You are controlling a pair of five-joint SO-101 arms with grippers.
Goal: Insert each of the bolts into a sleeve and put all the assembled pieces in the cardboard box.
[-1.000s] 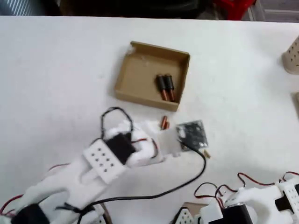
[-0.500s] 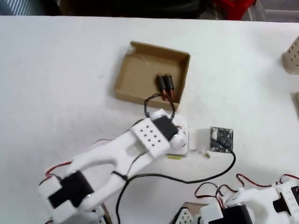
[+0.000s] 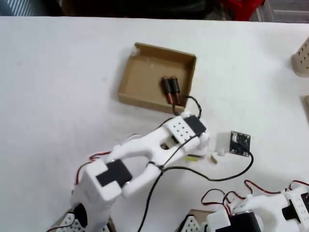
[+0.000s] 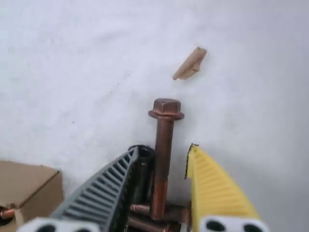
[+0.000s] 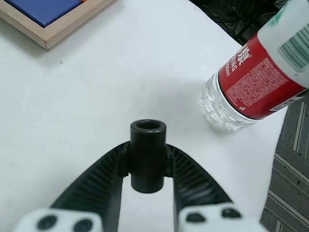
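White table, near the cardboard box: left gripper fingers spread around 1 bolt, shank along them, head pointing away. Right gripper clenches 1 sleeve, bore outward.

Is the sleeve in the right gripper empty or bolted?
Empty: the sleeve, held in the right gripper, shows an open dark hole at its end, no bolt.
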